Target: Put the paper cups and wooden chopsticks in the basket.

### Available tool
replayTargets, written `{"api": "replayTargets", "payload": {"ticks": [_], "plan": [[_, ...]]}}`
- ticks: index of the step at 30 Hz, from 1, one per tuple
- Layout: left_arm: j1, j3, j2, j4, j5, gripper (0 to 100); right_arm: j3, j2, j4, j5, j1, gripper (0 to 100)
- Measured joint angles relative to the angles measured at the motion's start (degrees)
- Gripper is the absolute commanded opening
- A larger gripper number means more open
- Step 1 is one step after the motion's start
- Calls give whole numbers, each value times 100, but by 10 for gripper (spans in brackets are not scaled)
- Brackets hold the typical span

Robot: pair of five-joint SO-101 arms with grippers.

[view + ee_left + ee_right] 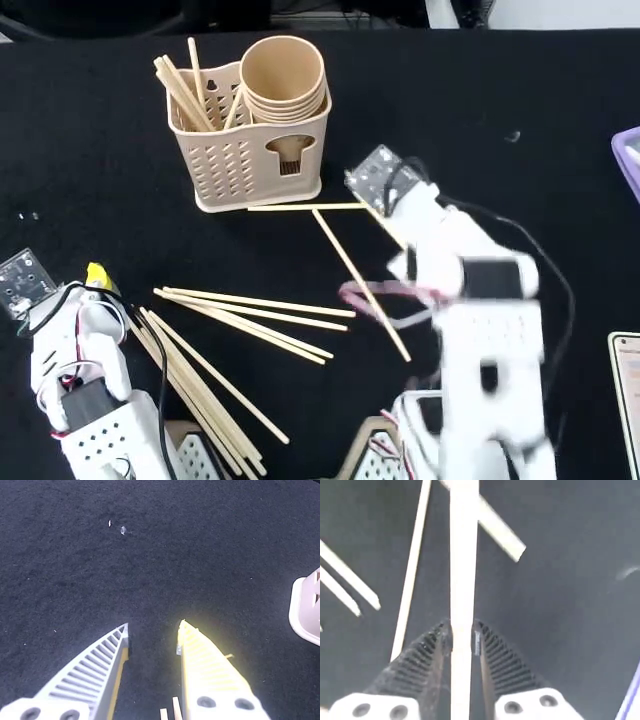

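Near the basket (250, 165), my right gripper (462, 632) looked pressed onto one chopstick (464, 555); next it needed lifting and tipping into the basket beside the paper cups (285, 80). My left gripper (152, 630) hung spread over bare surface (150, 555).

Black bench (520, 80), lilac container (630, 160) at right edge, white card (628, 400) near right, tiny pale specks (28, 214) left
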State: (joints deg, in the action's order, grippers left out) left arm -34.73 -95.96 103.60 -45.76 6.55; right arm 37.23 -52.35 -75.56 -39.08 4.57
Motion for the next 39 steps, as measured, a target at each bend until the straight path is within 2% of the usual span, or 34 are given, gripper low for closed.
{"api": "replayTargets", "payload": {"ticks": [4, 8, 14, 18, 22, 32, 39], "plan": [[0, 0, 0, 0, 0, 166, -765, -879, 413, 1714, 1424, 11], [0, 0, 0, 0, 0, 166, -809, -844, 1960, 2901, 2514, 11], [0, 0, 0, 0, 0, 166, -273, 70, 5222, 3218, 3103, 11], [0, 0, 0, 0, 0, 166, -334, 1037, 6831, 3218, 3165, 11], [0, 0, 0, 0, 0, 166, -985, 2180, 7156, 3218, 3174, 11], [0, 0, 0, 0, 0, 166, -3218, 4782, 7191, 3226, 3156, 11], [0, 0, 0, 0, 0, 166, -3464, 5618, 7191, 3218, 2963, 11]]}}
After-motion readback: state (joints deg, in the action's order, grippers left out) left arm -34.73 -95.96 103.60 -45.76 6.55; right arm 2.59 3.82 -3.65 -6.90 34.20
